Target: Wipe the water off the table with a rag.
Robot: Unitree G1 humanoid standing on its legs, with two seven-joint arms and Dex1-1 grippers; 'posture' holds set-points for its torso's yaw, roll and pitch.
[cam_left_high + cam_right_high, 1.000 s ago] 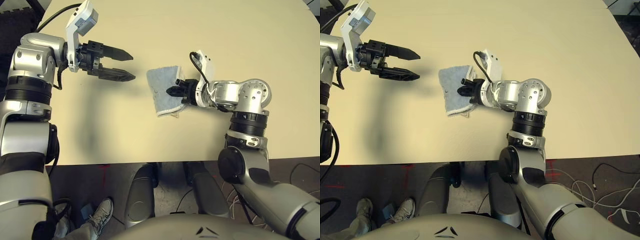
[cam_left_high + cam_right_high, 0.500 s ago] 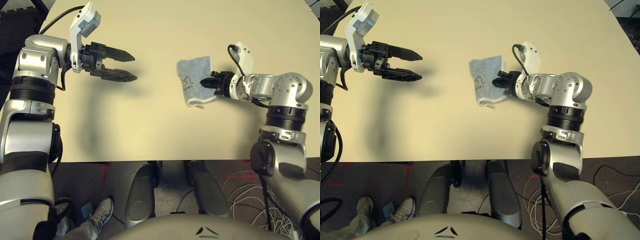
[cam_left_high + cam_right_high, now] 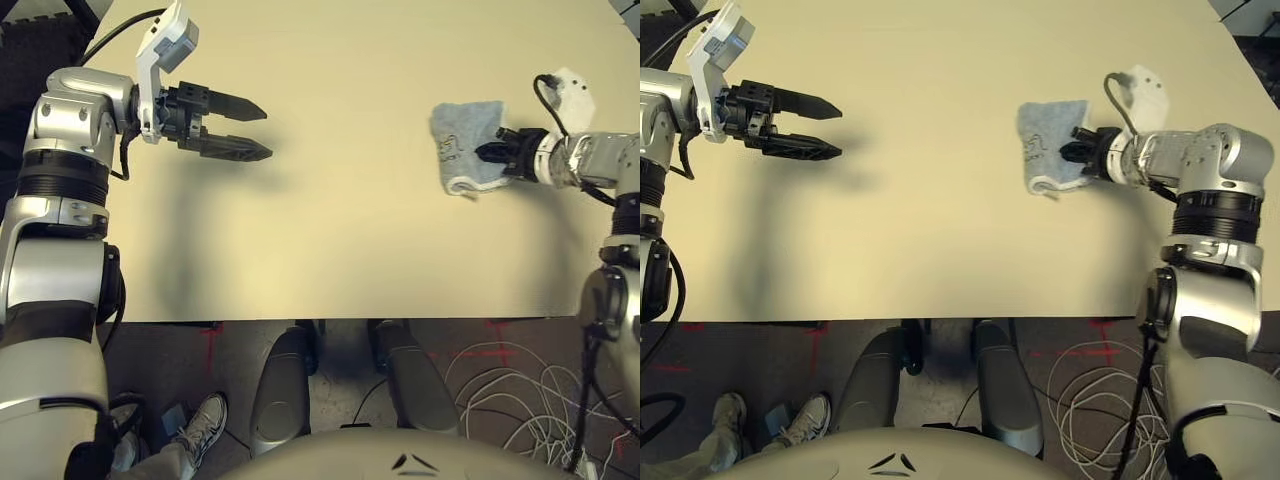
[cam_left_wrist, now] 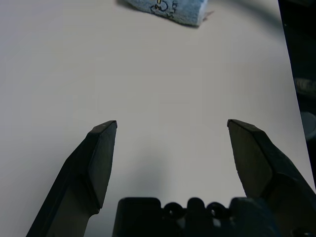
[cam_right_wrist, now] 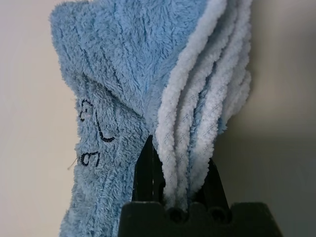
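The rag, a folded light blue terry cloth with a whitish edge and a small dark squiggle, lies on the pale beige table at the right. My right gripper is shut on its right edge; in the right wrist view the whitish folds are pinched between the black fingers. My left gripper hovers open over the table's far left, well apart from the rag, with nothing between its fingers. No water spots can be made out on the tabletop.
The table's near edge runs across the lower part of the head view, with dark floor and white cables below it. A person's shoe shows on the floor at the lower left.
My right gripper has dragged the rag across the table from the middle to the right side. The left arm has stayed where it was, open.
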